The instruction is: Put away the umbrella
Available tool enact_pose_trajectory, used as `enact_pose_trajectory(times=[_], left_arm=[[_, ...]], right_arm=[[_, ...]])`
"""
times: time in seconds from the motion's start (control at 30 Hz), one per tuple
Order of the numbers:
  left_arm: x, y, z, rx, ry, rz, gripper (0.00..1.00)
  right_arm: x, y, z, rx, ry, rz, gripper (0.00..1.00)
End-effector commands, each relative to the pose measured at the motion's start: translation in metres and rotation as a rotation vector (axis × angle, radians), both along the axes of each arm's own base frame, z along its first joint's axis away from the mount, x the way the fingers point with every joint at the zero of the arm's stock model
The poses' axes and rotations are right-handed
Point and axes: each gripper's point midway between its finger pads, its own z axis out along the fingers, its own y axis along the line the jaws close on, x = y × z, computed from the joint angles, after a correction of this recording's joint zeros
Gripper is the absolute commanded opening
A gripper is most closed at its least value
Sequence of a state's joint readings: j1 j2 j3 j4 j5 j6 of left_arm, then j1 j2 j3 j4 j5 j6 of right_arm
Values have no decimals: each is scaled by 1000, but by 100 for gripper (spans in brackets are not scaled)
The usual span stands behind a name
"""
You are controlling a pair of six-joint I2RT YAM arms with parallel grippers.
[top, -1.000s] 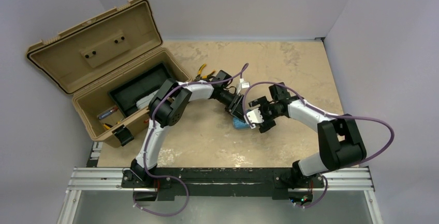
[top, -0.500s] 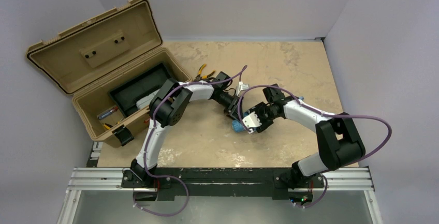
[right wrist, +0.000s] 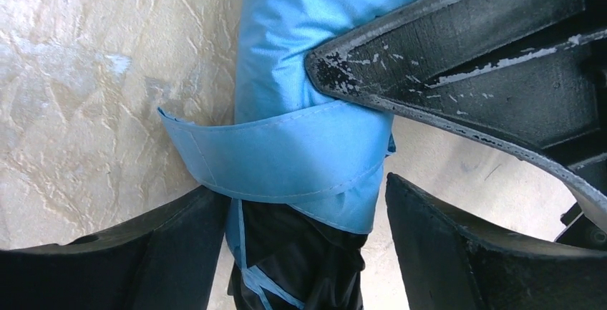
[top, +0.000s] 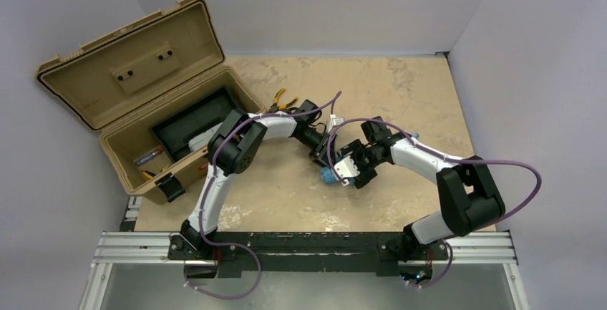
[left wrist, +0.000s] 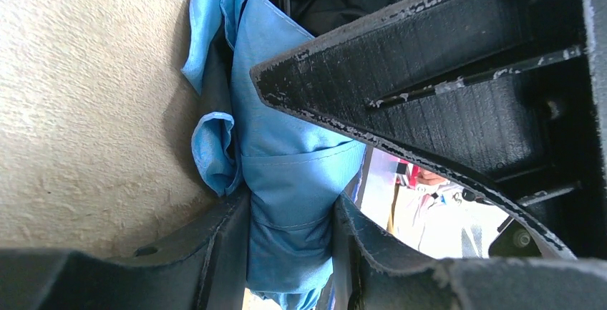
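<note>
Our right arm has barely moved in the past second. That keeps the right claw (top: 345, 172) up against the left claw (top: 322, 156) at mid-table, where the umbrella (top: 328, 175) sits low as a tight sky-blue bundle. The left claw is clamped on the fabric, which bulges out of its grip. The right claw stands apart, straddling the bundle's banded middle, with one side against the cloth and a gap showing at the other. We read this as the right claw lining up its own hold, for a handover or a shared lift. The open tan case (top: 242, 88), likely the destination, waits well apart at the far left, and the umbrella is not yet in it.
</note>
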State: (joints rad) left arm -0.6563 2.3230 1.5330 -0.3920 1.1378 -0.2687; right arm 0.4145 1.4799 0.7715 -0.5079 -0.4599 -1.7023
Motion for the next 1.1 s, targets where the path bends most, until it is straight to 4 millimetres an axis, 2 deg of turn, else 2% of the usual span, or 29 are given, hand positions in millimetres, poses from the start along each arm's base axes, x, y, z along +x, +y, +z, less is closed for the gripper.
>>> enact_pose_trajectory(times=[0.0, 0.1, 0.23, 0.3, 0.4, 0.53, 0.67, 0.77, 0.87, 1.07], left_arm=[[-11, 22, -69, 250, -2, 31, 2], [-10, 22, -69, 246, -1, 32, 2], [-10, 20, -68, 237, 2, 35, 2], [-8, 19, -67, 234, -1, 39, 2], [-3, 17, -58, 220, -33, 61, 8], [14, 10, -29, 181, -144, 122, 24], [38, 3, 15, 104, -268, 201, 37], [53, 2, 51, 53, -379, 263, 39], [65, 8, 76, 34, -495, 329, 40], [70, 29, 101, -16, -718, 425, 40]], right_arm=[[-16, 5, -2, 9, 87, 16, 74], [-21, 6, -8, -7, 129, 21, 64], [-27, 7, -19, -32, 163, 6, 39], [-32, 7, -23, -45, 180, -2, 32], [-31, 7, -23, -58, 198, -30, 22], [-34, -5, -34, -129, 244, -79, 15], [-46, -25, -47, -212, 324, -146, 13], [-48, -36, -50, -226, 386, -202, 12], [-45, -46, -50, -224, 442, -255, 12], [-46, -57, -53, -246, 537, -301, 11]])
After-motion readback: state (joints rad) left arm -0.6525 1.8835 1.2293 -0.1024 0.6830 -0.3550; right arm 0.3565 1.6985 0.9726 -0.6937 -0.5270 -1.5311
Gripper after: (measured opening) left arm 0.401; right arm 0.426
